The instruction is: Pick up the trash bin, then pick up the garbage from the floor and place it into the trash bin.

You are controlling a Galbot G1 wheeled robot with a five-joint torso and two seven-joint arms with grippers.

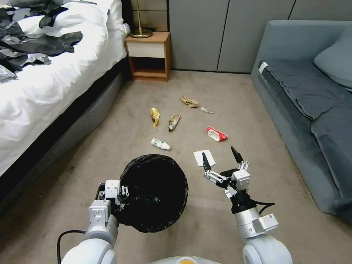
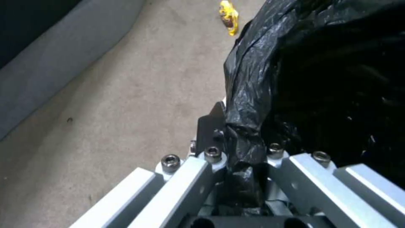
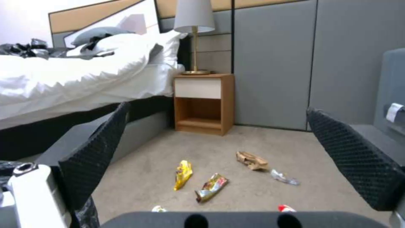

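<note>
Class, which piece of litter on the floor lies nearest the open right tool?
The flat white tissue, just beyond the right tool; every other piece lies farther away.

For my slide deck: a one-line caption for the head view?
Left end effector grips the trash bin; open right end effector hovers above white tissue.

Noted along the left side: bed (image 1: 55, 88) with white bedding, black and grey clothes (image 1: 33, 40) strewn on top. Observed against the far wall: wooden nightstand (image 1: 148, 55), open shelf below, brass-based lamp (image 3: 194, 19) standing on it. Recorded at right: grey sofa (image 1: 311, 110) with cushion (image 1: 335, 60). Found throughout: beige carpet (image 1: 234, 95). Seen behind: grey wall panels (image 1: 227, 33).
</note>
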